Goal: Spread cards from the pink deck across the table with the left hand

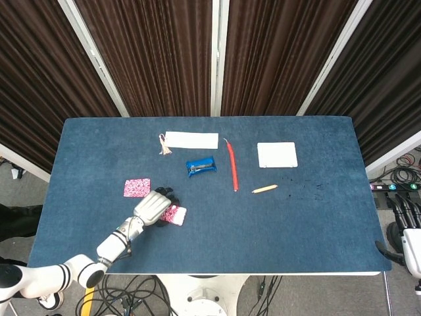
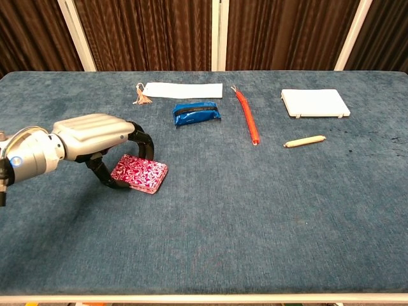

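Looking at the lower left of both views, we find the left hand (image 2: 95, 137) arched over the pink patterned deck of cards (image 2: 140, 173), which lies flat on the blue felt-covered desk (image 2: 255, 217). In the chest view the dark fingers (image 2: 144, 143) curl down around the deck's near-left end, and the deck juts out from under the palm toward the lower right of the frame. Whether the fingertips actually clamp the stack or merely cage it, we cannot tell — the palm hides the contact.

That is the relation our next move turns on: the deck's long axis runs from under the hand out toward the open middle of the desk, so a spread would, in our judgement, sweep rightward across the frame along bare cloth.

In the head view a second pink patterned patch (image 1: 137, 187) — a card or small stack, too small to say which — sits just up-left of the hand, apart from the deck.

The right hand (image 1: 413, 253) shows only at the far lower-right edge of the head view, well apart from the deck; its fingers are not visible enough to judge.
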Robot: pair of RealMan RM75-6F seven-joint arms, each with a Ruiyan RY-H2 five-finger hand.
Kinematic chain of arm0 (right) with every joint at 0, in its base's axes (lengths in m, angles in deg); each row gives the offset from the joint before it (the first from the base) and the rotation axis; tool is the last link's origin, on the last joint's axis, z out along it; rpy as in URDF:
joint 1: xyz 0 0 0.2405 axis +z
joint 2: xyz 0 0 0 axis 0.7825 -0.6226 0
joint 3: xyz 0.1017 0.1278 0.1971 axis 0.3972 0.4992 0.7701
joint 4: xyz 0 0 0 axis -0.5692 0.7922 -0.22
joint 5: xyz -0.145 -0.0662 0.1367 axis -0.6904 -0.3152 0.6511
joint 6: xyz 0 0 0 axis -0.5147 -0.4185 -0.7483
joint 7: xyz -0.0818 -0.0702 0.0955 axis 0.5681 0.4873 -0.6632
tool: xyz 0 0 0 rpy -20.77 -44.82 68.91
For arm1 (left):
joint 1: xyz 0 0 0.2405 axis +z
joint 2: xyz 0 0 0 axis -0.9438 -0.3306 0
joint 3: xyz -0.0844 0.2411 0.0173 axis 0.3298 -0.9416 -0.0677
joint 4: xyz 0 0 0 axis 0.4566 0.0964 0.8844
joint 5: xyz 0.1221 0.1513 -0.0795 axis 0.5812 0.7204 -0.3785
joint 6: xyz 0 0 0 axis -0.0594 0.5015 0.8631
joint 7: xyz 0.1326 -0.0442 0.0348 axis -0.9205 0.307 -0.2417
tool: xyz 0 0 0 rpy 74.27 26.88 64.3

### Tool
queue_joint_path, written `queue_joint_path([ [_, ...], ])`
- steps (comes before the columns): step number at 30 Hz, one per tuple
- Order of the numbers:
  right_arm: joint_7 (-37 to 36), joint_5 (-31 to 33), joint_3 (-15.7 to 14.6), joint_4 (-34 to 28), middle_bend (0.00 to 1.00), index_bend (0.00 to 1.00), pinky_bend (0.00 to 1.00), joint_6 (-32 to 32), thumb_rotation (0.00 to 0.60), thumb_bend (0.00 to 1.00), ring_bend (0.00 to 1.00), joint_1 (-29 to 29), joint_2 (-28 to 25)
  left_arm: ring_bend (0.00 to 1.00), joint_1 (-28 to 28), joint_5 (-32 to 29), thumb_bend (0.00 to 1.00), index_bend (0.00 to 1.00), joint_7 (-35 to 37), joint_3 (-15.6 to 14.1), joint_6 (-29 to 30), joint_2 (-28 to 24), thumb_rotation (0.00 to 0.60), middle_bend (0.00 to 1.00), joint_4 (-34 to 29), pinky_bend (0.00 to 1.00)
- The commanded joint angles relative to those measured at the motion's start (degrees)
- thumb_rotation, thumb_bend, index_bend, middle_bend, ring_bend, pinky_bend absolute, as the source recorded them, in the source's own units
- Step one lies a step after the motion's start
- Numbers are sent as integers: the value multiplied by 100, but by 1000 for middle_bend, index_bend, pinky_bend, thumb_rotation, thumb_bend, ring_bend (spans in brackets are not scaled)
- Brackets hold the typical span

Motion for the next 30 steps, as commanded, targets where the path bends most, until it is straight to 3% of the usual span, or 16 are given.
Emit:
queue_joint_path([
  [1, 6, 0, 1, -4, 0, 0, 0, -1, 600, 104, 0, 2, -1, 143, 4, -3, 245, 368, 29, 2, -12, -8, 600, 374, 2, 224],
  [17, 25, 7, 13, -31, 0, 0, 0, 14, 600, 104, 0, -2, -17, 161, 29, 167, 251, 379, 438, 41, 96, -49, 600, 385, 12, 224],
  [30, 51, 5, 11, -73, 0, 0, 0, 4, 600, 104, 0, 2, -36, 161, -167, -27, 251, 379, 299, 376, 22, -223, 600, 385, -45, 222],
])
